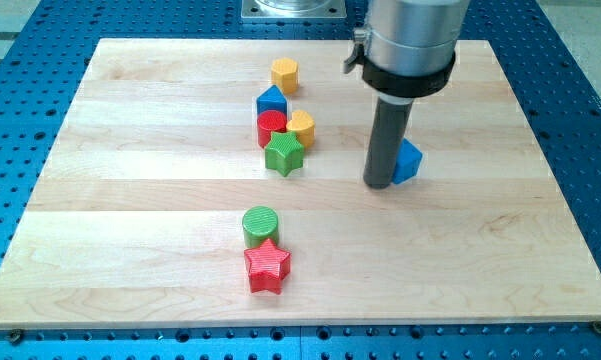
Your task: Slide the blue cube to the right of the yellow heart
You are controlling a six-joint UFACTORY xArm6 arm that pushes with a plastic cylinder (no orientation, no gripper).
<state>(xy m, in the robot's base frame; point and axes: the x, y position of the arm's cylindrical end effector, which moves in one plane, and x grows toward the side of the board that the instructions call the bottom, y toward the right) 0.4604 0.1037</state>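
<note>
One blue cube (408, 161), half hidden, touches my tip (379, 184).

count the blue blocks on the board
2. One blue block sits at the top of the cluster in the view's upper middle, above the red cylinder. The other blue block lies right of my tip, partly hidden behind the rod.

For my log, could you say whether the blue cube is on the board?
On: blue cube rests on the board, beside my tip.
</note>
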